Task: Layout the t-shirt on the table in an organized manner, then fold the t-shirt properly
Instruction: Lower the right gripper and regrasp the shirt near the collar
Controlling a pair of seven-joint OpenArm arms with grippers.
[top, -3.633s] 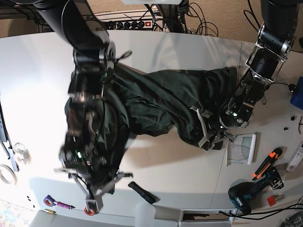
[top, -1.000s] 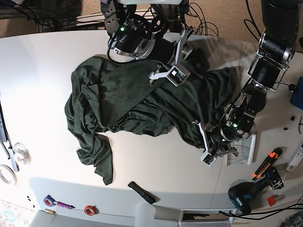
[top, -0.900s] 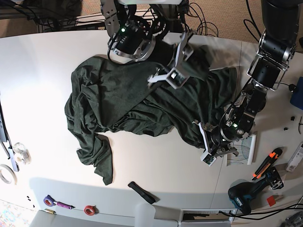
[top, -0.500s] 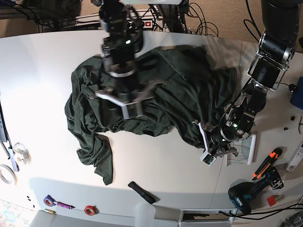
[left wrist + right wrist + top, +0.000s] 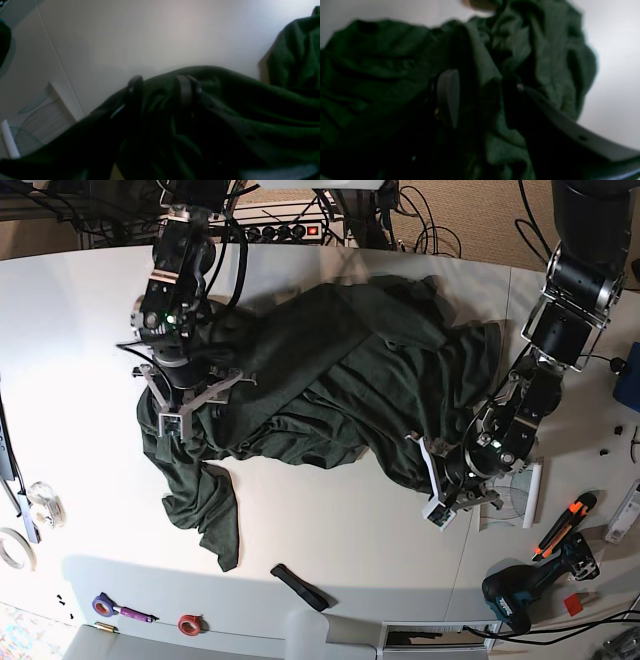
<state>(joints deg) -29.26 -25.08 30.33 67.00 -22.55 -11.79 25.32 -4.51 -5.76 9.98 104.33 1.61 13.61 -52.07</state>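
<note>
— Where is the t-shirt (image 5: 350,380)?
— Bunched in a dark green heap across the middle of the bench (image 5: 80,330), with one flap trailing toward the near left.
— And the right gripper (image 5: 190,402)?
— It is moving above the left part of the t-shirt. Its wrist view is blurred, but a fold of cloth runs between the fingers (image 5: 448,96), which are part open.
— The left gripper (image 5: 440,483)?
— At the near right edge of the t-shirt, low over the bench, its fingers (image 5: 135,91) part open over bunched fabric.
— Anything else lying about?
— A drill (image 5: 520,592) and an orange-handled cutter (image 5: 562,525) at the near right, apart from the t-shirt. A red tape roll (image 5: 188,624) sits at the near edge, and a black strip (image 5: 300,585) lies to its right
</note>
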